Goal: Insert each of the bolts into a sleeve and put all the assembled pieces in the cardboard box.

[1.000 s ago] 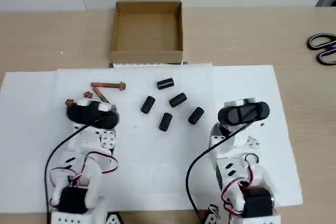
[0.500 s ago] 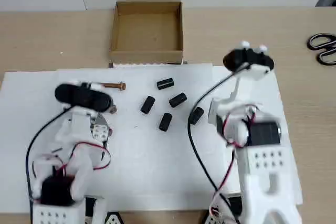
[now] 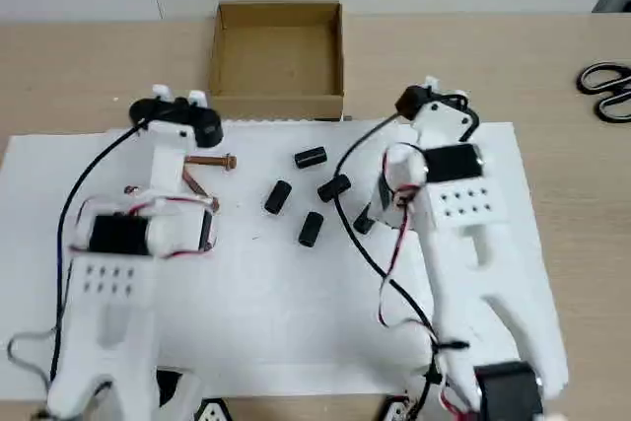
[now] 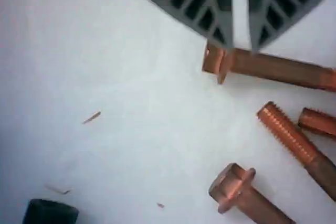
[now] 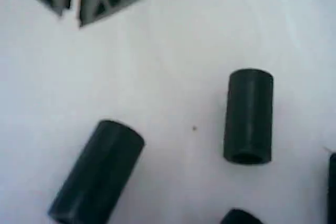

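Several copper bolts lie on the white paper; the long one (image 3: 209, 160) (image 4: 273, 67) sits just under my left gripper (image 4: 240, 45), whose grey fingers stand shut with a thin slit and nothing held. Other bolts (image 4: 294, 142) (image 4: 233, 190) lie close by. Several black sleeves (image 3: 311, 157) (image 3: 278, 196) are scattered mid-paper. Above the paper, my right gripper (image 5: 73, 11) hangs shut and holds nothing, a little away from two sleeves (image 5: 249, 116) (image 5: 97, 174). The cardboard box (image 3: 276, 104) stands behind the paper with nothing inside.
The left arm (image 3: 177, 117) stretches over the bolts and hides some of them. Part of a sleeve (image 3: 363, 222) is covered by the right arm (image 3: 434, 110). Scissors (image 3: 606, 86) lie at the far right on the wooden table. White paper (image 3: 296, 293) covers the front.
Both arms have unfolded and stretched forward from their low folded pose. The left now hangs over the bolts, the right over the sleeves' right side. No bolt or sleeve has moved.
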`<state>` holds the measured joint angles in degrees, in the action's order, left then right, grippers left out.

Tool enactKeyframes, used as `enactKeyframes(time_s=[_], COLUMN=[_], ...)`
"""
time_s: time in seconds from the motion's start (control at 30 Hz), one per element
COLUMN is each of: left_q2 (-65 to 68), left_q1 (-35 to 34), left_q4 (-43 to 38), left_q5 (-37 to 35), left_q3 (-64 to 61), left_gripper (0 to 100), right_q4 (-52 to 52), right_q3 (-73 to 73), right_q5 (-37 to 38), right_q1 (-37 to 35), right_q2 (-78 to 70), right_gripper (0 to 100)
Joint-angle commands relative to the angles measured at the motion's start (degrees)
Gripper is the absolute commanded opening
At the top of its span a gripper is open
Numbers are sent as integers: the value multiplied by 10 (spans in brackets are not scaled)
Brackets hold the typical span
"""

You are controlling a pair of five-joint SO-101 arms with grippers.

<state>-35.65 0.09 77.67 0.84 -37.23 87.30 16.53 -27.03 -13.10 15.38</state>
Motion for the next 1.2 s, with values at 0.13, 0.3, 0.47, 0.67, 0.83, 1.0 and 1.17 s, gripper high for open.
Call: enactKeyframes(time_s=[0.13,0.3,0.47,0.67,0.83,1.0,1.17], left_q2=[162,218,227,227,227,227,227], left_q1=[-19,-89,-110,-111,-111,-111,-111], left_q4=[-1,-1,-1,-11,-12,-10,-9], left_q5=[-11,-33,-32,-32,-32,-32,-32], left_q3=[100,154,172,171,171,170,170], left_gripper=[71,161,165,165,166,166,166], right_q4=[3,3,3,-46,-66,-71,-79], right_q3=[-106,-149,-170,-170,-170,-170,-170], right_q5=[-13,-13,-13,-13,-13,-13,-13], right_q1=[-6,-6,-21,-52,-68,-65,-60], right_q2=[-102,-152,-189,-225,-247,-276,-299], right_gripper=[86,175,154,155,155,155,155])
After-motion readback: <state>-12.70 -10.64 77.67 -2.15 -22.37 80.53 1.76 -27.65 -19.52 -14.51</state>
